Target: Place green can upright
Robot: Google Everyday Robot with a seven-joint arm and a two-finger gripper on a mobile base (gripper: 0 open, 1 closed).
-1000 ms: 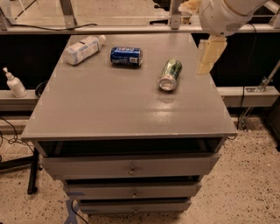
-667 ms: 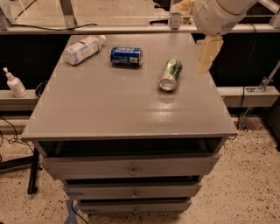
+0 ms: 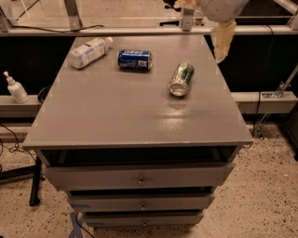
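The green can [image 3: 181, 79] lies on its side on the right part of the grey cabinet top [image 3: 116, 116], with its silver end facing the front. My gripper [image 3: 207, 21] hangs above the cabinet's back right corner, behind and to the right of the can and well clear of it. It is open and empty. One cream finger [image 3: 223, 39] points down past the right edge, and the other shows at the top of the view [image 3: 186, 4].
A dark-blue can [image 3: 134, 59] lies on its side at the back middle. A white-labelled plastic bottle [image 3: 90, 52] lies at the back left. A rail [image 3: 116, 30] runs behind the cabinet. A dispenser bottle [image 3: 14, 88] stands on a ledge to the left.
The gripper has drifted away level at the back right corner. The cans and the bottle have not moved.
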